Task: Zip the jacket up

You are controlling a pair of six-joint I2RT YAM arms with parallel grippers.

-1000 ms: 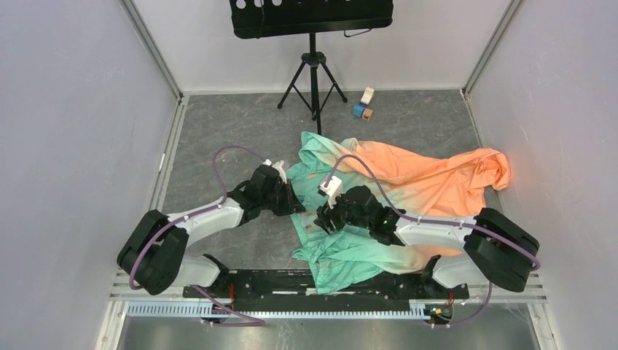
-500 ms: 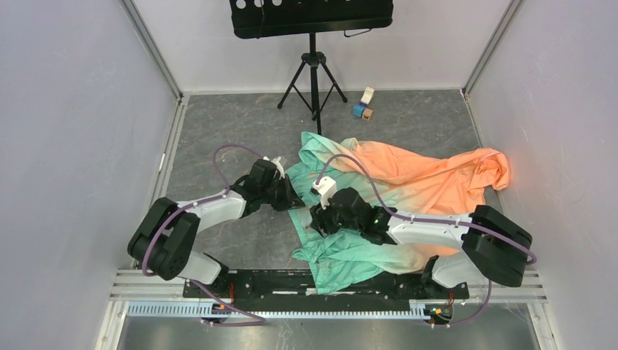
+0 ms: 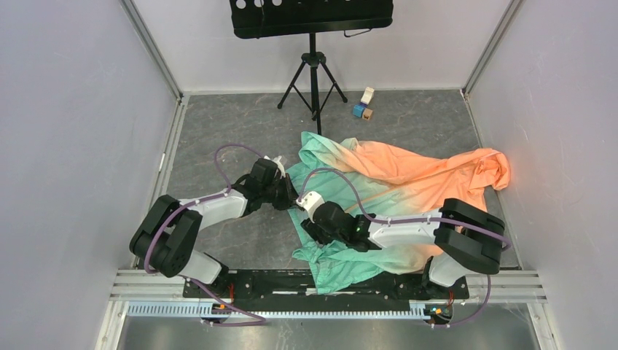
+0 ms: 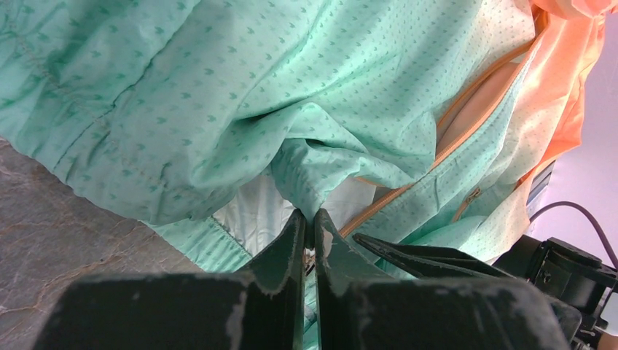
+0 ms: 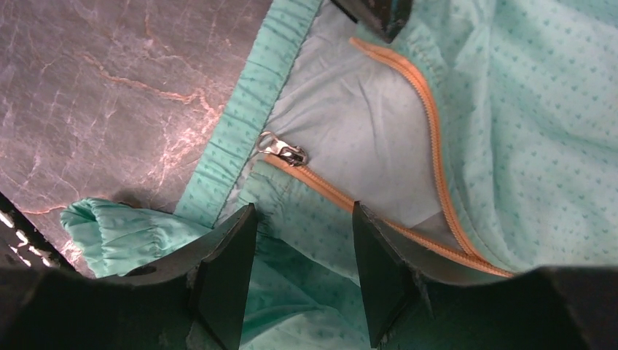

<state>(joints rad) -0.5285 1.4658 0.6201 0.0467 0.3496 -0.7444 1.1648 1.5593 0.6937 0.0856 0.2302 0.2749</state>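
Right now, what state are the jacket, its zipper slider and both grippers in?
jacket: crumpled, front unzipped.
zipper slider: at the jacket's bottom edge, ungripped.
left gripper: shut on a fold of the jacket.
right gripper: open, slider just beyond its tips.

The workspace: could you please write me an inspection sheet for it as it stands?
Surface: grey marbled table, bare to the left of the jacket.
Job's things: jacket crumpled; zipper open, slider at the hem end.
Clutter: small blocks at the far edge.
Grippers: left gripper shut on a mint fold; right gripper open, just short of the slider.
Cables: purple cables, one looping over each arm.
Surroundings: stand on a tripod at the back; plain walls.
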